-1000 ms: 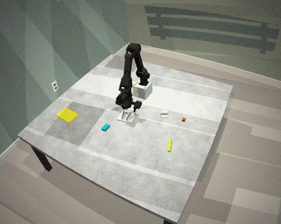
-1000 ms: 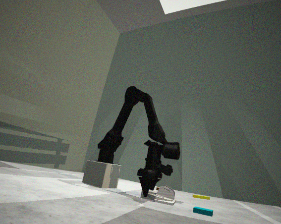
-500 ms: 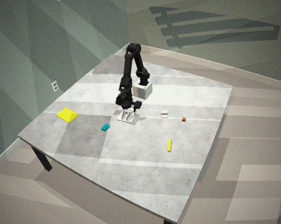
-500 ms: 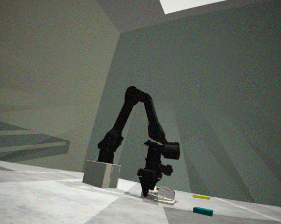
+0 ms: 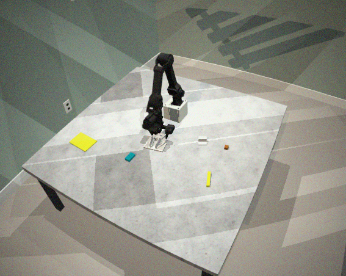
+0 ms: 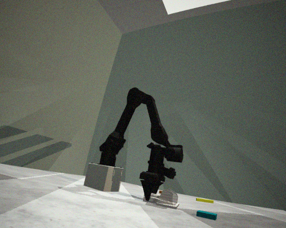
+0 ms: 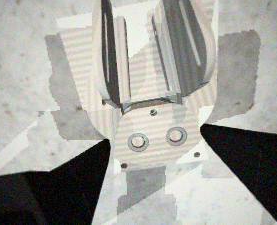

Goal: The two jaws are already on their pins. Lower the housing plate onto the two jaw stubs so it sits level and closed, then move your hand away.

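The housing plate (image 7: 157, 121) is pale with rounded corners. It lies over the near end of the base plate (image 7: 78, 61) (image 5: 155, 148) (image 6: 166, 207) in the wrist view and looks about level. Two round stubs show inside its grey-rimmed holes. The left jaw (image 7: 105, 59) and the right jaw (image 7: 190, 54) stand side by side beyond it, apart from each other. Any small gap under the plate cannot be judged. My gripper (image 7: 154, 135) (image 5: 160, 136) is open, with its dark fingers low on either side of the housing plate, very near its edges. It holds nothing.
A teal block (image 5: 130, 157) (image 6: 206, 215), a yellow square (image 5: 83, 141), a yellow bar (image 5: 209, 179) (image 6: 205, 201), a small white block (image 5: 202, 140) and an orange cube (image 5: 226, 147) lie around the assembly. The arm's pale base box (image 5: 181, 112) (image 6: 99, 176) stands behind.
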